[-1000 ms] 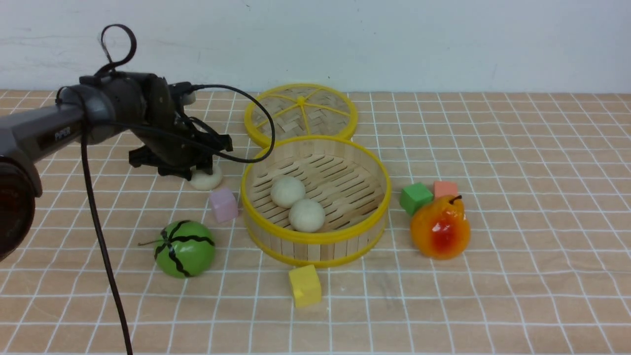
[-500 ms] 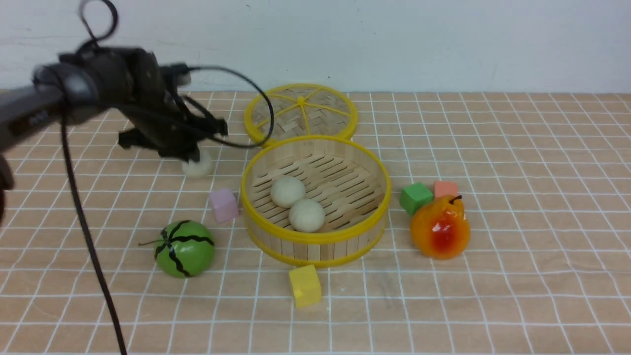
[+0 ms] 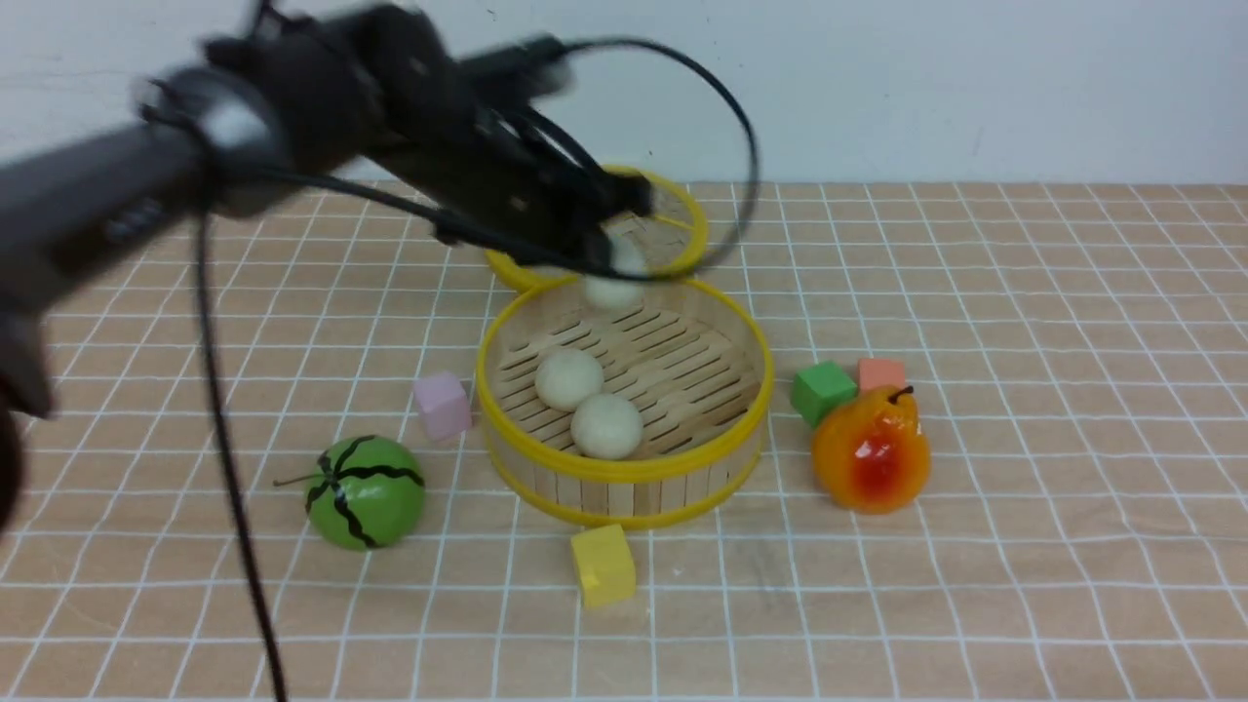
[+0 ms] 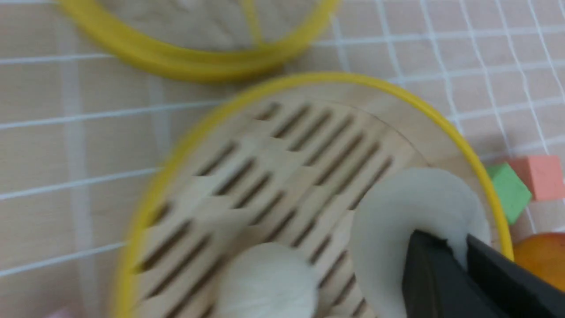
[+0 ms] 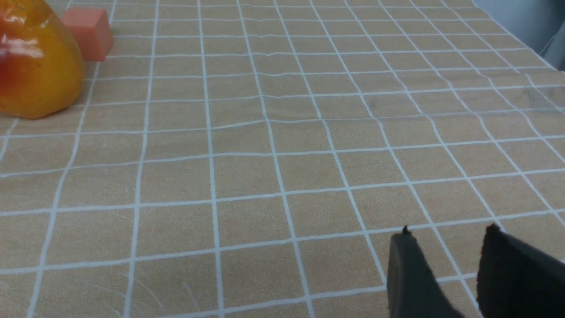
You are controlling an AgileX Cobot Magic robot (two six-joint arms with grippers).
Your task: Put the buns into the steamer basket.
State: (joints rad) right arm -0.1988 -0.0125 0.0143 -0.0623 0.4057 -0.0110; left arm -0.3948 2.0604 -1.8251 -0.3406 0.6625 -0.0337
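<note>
Two hands are ours. In its wrist view the right hand (image 5: pixel 448 232) hangs low over the checked surface (image 5: pixel 265 176), its dark fingers a little apart with nothing between them. The pear (image 5: pixel 35 66) and a salmon cube (image 5: pixel 88 33) lie well beyond it.

In the front view, a yellow cube (image 3: pixel 603 564) sits nearest us, just before the steamer basket (image 3: pixel 624 473). A green striped melon ball (image 3: pixel 366 490) lies to the left of the basket, and the pear stands to its right.

The basket stands upright in the middle of the surface. We see two of the buns (image 3: pixel 606 425) resting on its slatted floor, touching each other, toward the near left side. A pink cube (image 3: pixel 443 405) sits just beside the left wall. On the right, a green cube (image 3: pixel 822 390) and the salmon cube sit side by side right behind the pear.

Farther back, our left hand (image 3: pixel 595 258), blurred, hovers over the far rim of the basket. It is clamped on the third bun (image 3: pixel 612 278), which hangs clear of the floor. The left wrist view shows that bun pressed between the dark fingers (image 4: pixel 426 269), above the slats.

Behind the basket the woven lid (image 3: pixel 673 210) lies flat. We cannot tell whether it touches the basket's rim. A pale wall (image 3: pixel 926 88) closes the scene.
</note>
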